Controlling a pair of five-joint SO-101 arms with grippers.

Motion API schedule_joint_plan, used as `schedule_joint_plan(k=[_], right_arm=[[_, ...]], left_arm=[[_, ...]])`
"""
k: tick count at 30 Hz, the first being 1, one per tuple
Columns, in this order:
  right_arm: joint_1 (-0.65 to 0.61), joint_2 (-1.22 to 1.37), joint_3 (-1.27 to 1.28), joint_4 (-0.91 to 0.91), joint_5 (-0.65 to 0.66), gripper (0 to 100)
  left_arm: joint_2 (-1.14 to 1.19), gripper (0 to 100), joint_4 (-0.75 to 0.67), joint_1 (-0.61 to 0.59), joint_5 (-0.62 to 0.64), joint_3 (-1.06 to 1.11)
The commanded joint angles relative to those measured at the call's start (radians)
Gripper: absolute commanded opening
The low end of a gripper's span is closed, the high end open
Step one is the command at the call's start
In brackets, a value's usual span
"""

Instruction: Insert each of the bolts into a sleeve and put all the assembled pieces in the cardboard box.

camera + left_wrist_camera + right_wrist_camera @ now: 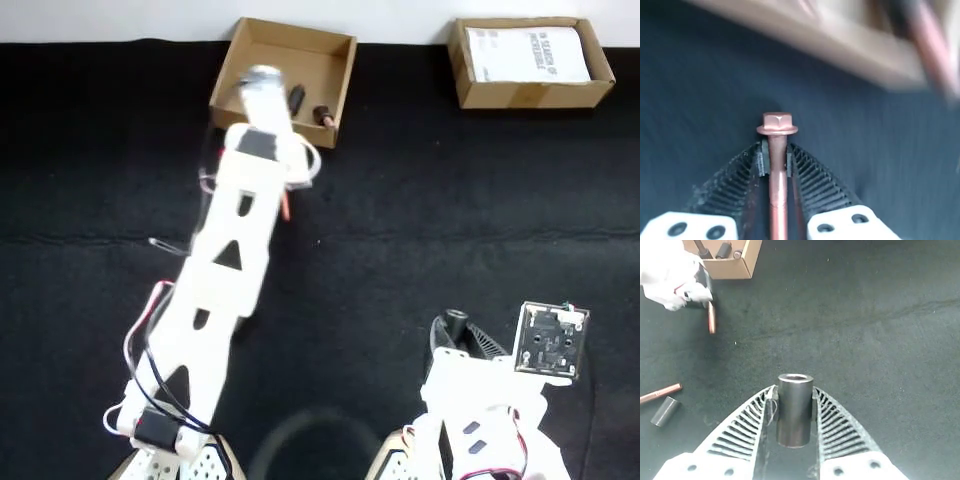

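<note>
The left hand [775, 159] is pinching a bolt [777, 127] by its shank, head clear of the fingertips, just beside the cardboard box [290, 30]. The right hand [795, 402] is clamping a sleeve [794, 415] with its open bore facing outward, likely ready to receive that bolt. A spare bolt [660, 392] and spare sleeve [665, 411] are lying on the desk [880, 330].

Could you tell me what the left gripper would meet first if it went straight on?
Probably the black table top, beyond the copper hex-head bolt the left gripper holds; depth is unclear.
</note>
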Motion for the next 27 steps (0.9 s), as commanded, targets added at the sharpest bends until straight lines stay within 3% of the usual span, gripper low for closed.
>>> schedule_joint_plan(k=[1, 14, 20, 27], right_arm=[[0.007, 0.007, 0.004, -0.065, 0.011, 0.6], [0.008, -0.005, 0.249, -0.504, 0.009, 0.6], [0.002, -0.005, 0.446, -0.829, 0.012, 0.6], [-0.068, -0.005, 0.680, -1.221, 0.012, 0.6]], left_arm=[[-0.143, 1, 0.130, 0.053, -0.121, -0.025], [-0.542, 1, 0.135, -0.008, -0.238, -0.025], [-0.756, 1, 0.137, -0.079, -0.238, -0.024], [-1.000, 1, 0.144, -0.240, -0.238, -0.022]])
